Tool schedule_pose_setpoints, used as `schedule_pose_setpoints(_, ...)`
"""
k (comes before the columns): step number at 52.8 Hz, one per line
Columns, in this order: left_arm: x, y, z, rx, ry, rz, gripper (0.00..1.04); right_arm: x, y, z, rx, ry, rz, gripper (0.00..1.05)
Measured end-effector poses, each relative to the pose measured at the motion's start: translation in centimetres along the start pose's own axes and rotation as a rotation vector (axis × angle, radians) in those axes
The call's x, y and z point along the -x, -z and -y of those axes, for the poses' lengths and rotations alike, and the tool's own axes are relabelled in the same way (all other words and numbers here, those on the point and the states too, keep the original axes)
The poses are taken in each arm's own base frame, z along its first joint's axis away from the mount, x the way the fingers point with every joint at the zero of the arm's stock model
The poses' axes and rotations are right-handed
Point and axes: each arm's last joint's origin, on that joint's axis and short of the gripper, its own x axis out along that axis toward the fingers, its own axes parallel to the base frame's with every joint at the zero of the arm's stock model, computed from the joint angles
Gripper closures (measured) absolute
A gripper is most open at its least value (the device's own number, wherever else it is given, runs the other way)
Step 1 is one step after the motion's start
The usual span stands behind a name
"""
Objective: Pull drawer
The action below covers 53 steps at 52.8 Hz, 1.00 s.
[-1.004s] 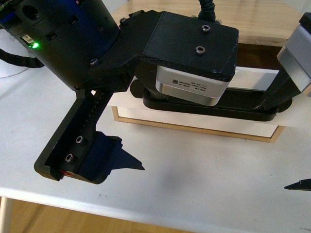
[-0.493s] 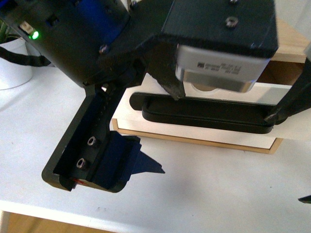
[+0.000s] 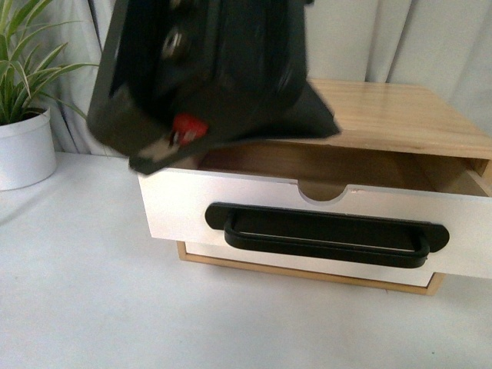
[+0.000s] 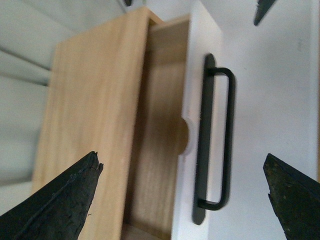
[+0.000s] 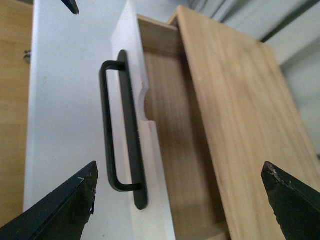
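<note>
Drawer [image 3: 177,204] is sitting partly open by the far edge of the tabletop [image 3: 77,292]; left pincer [image 4: 180,197] and right pincer [image 5: 182,200] are hanging spread wide, gripping nothing; further pulling is likely risking dragging the cabinet [image 3: 400,115] forward.

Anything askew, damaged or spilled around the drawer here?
Nothing stands out. The drawer is partway out and sits square in its cabinet, the handle looks intact, and the pot stands upright.
</note>
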Motion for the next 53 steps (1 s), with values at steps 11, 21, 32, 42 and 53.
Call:
schedule_pose_setpoints(11,4.7,0.0,1.5,0.159,-0.317,0.065,0.06,3.6,0.0,-1.5,-0.081,0.332,0.083,0.09)
schedule_pose_setpoints(21,8.5,2.7,4.3,0.333,-0.601,0.022,0.06,6.5,0.4,-4.3,-0.181,0.487,0.124,0.09)
schedule_pose_setpoints(32,12.5,6.8,10.9,0.632,-0.882,-0.08,0.06,8.8,2.6,-9.1,-0.361,0.646,0.125,0.09)
schedule_pose_setpoints(42,12.6,8.8,14.7,0.824,-0.956,-0.118,0.06,9.1,4.3,-11.0,-0.503,0.674,0.102,0.09)
schedule_pose_setpoints(53,12.7,8.8,14.7,0.866,-0.973,-0.099,0.06,9.1,4.4,-11.1,-0.537,0.697,0.103,0.1)
